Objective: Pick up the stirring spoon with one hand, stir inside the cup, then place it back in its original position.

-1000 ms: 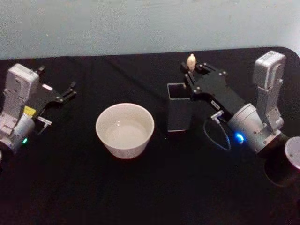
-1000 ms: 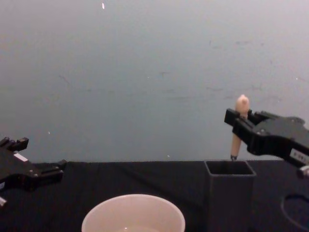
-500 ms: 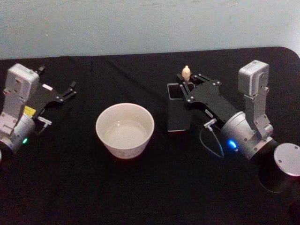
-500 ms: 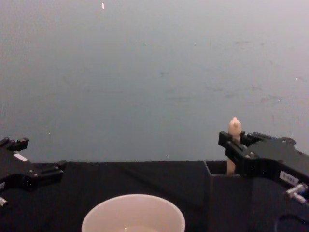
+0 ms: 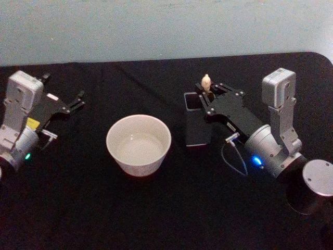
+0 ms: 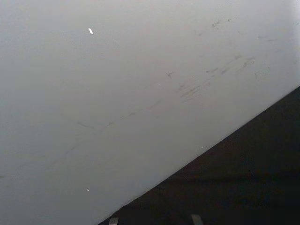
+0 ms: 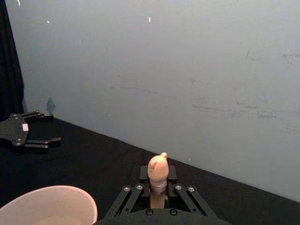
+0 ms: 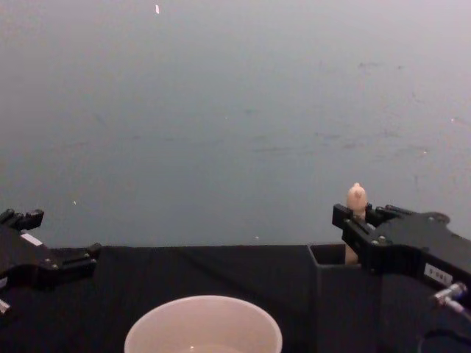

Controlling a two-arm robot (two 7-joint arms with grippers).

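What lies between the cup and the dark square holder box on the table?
Nothing: in the head view the stretch between the cup and the holder box is bare black tablecloth. The right gripper holds the stirring spoon over the box.

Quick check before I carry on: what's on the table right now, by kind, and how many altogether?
Cups: 1, the white cup
Spoons: 1, the spoon, gripped by the right claw and standing in the box
Boxes: 1, the dark box
Total: 3
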